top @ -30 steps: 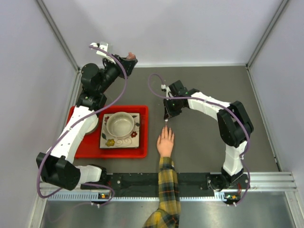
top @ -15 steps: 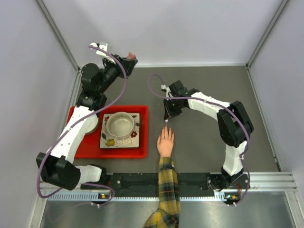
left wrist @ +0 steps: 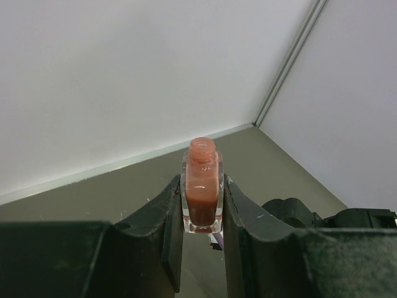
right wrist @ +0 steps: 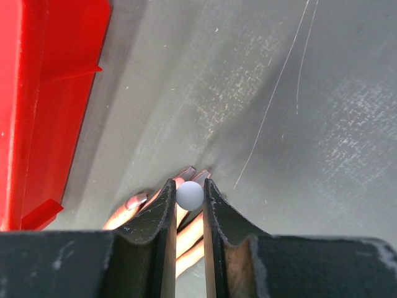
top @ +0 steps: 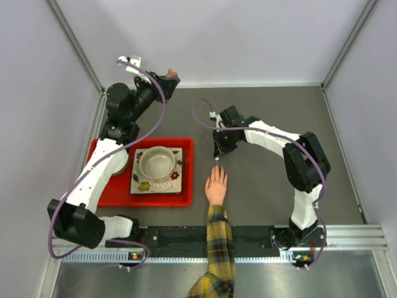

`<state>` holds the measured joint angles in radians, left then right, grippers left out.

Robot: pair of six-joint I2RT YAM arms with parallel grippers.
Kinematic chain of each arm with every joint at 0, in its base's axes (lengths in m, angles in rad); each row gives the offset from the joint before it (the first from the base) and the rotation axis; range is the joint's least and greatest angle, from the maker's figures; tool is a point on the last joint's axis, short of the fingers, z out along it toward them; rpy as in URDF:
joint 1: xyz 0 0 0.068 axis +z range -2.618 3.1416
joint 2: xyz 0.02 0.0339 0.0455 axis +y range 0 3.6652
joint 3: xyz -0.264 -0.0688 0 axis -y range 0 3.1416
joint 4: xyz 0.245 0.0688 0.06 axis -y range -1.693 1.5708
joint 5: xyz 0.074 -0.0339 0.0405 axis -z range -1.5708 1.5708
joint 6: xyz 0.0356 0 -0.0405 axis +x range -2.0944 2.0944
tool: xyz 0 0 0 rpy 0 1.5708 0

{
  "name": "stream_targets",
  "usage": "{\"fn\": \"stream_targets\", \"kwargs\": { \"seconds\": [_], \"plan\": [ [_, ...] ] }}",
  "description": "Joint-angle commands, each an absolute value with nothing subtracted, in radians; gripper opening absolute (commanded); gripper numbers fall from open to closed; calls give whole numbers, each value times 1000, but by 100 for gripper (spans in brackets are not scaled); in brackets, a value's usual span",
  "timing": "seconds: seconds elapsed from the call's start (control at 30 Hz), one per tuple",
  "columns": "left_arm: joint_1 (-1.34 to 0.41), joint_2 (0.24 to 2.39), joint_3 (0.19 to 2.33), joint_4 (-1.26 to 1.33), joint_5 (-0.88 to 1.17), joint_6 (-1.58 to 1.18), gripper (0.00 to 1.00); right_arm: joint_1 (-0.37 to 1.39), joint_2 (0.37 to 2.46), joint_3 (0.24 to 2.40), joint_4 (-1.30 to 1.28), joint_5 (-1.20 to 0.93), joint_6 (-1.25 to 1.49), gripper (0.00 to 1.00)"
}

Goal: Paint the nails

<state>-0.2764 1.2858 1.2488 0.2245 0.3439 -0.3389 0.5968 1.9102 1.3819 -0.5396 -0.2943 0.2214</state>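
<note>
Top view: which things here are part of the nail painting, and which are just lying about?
For the job: the person's hand and its nails; open polish bottle in the left jaws; white-knobbed applicator in the right jaws.
Lying about: red tray, flowered plate, bowl on it.

Your dark grey, scuffed tabletop (top: 273,118) carries a red rectangular plastic tray (top: 162,200) at left and, just beside it, a light-skinned human hand (top: 216,184), apparently resting palm-down.
</note>
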Motion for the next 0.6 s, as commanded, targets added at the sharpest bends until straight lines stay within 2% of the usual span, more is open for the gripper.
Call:
{"fn": "stream_targets", "kwargs": {
  "seconds": [0.0,0.57],
  "plan": [
    [-272,1269,1250,279,353,-345,0,609,1936,1402,-541,-304,224,0],
    [-272,1259,1246,273,347,-339,0,607,1933,1408,-528,-265,241,0]
  ]
}}
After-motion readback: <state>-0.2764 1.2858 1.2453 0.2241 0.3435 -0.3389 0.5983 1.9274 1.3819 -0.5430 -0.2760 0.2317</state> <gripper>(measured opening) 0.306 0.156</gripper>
